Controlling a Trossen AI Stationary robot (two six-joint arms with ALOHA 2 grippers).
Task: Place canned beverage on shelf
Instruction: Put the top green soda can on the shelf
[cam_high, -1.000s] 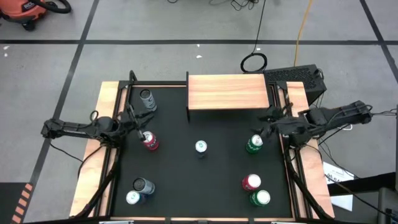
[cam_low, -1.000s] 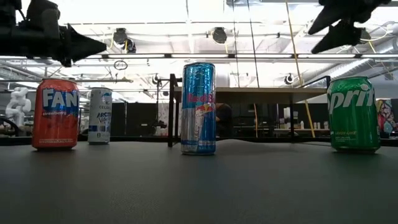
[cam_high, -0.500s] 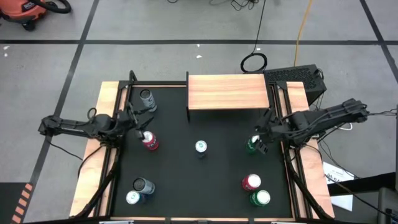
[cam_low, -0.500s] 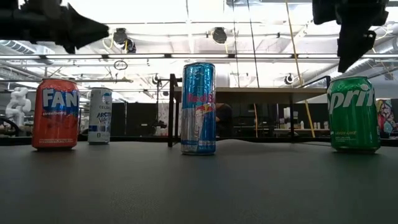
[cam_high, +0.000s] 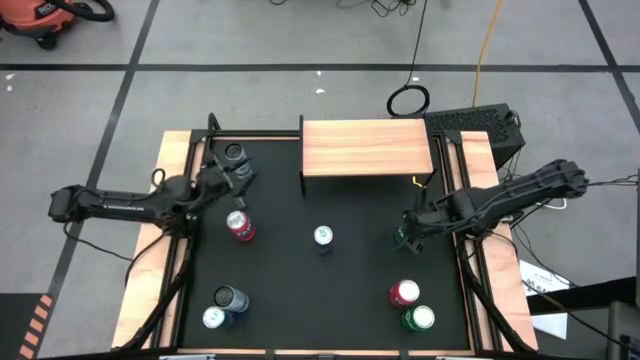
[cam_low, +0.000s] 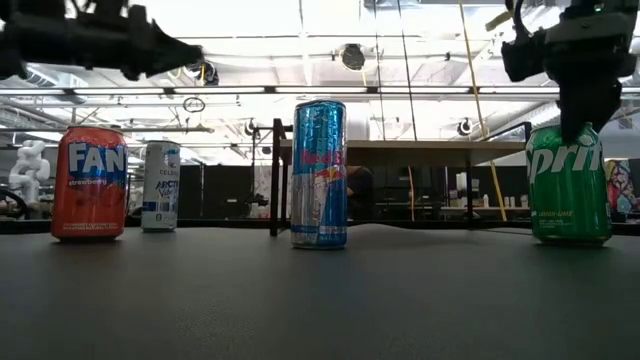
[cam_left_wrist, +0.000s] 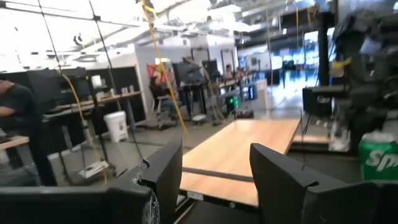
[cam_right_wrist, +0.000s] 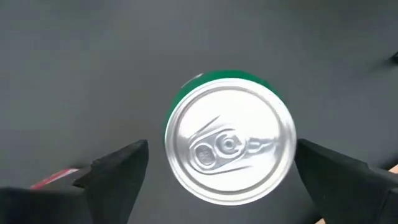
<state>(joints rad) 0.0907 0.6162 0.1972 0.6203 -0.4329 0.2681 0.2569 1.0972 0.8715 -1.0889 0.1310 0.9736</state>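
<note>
**Green can upright, right gripper centred above it**

Green Sprite can (cam_right_wrist: 229, 137) stands upright on the black bench (cam_high: 320, 280), long axis vertical, well apart from the shelf (cam_high: 367, 148) on its near right side. Right gripper (cam_right_wrist: 227, 168) hangs directly over the lid, fingers (cam_right_wrist: 115, 171) spread wide to either side, not touching. Judgement: a straight descent should bracket the can. Left gripper (cam_left_wrist: 214, 171) is far off beyond the red can (cam_high: 240, 226), fingers parted, empty. Shelf top is bare wood, room for the can.

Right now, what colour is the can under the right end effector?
Green, with a silver top; clearest in the right wrist view.
</note>
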